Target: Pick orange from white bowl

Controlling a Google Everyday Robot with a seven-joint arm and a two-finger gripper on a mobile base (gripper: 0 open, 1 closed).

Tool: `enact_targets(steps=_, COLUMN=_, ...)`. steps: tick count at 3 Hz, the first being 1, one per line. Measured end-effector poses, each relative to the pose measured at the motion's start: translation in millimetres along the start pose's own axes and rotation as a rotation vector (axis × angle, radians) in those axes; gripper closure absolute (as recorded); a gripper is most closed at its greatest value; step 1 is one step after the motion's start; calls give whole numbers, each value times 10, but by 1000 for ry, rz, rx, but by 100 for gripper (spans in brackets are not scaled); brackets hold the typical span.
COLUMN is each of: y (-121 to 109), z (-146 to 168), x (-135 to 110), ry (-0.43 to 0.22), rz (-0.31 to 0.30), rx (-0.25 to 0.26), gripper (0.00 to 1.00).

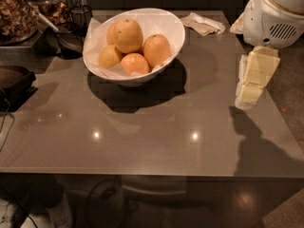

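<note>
The white bowl (176,28) stands at the back middle of the grey table, lined with white paper. The orange (127,34) is the largest, pale yellow-orange fruit and lies on top of the pile. Around it lie a deep-orange fruit (157,50), a smaller orange one (135,63) and a yellowish one (109,56). My gripper (248,95) hangs from the white arm (278,13) at the table's right edge. It points down, is empty, and is well to the right of the bowl.
A crumpled napkin (204,23) lies at the back right of the table. Containers of dried food (16,13) and a dark ladle (66,37) stand to the left of the bowl. A black object (14,82) sits at the left edge.
</note>
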State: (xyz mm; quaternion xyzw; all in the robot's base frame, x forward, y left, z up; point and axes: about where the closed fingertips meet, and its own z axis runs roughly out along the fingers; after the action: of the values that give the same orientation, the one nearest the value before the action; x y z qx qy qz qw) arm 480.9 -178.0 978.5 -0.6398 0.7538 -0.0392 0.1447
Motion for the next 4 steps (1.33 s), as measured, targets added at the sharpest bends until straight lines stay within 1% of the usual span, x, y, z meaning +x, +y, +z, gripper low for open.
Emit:
enact_targets(steps=1, y=-92, z=13, x=-73, ry=-48, rz=37, rx=23, gripper=0)
enact_targets(steps=2, y=-379, z=74, x=-298, ry=-166, rz=99, rx=18, gripper=0)
enact_targets(steps=3, y=-893, z=60, x=-547, ry=-214, rz=202, rx=2, gripper=0)
enact_targets(steps=4, y=-893, z=60, x=-549, ry=-214, rz=202, rx=3, gripper=0)
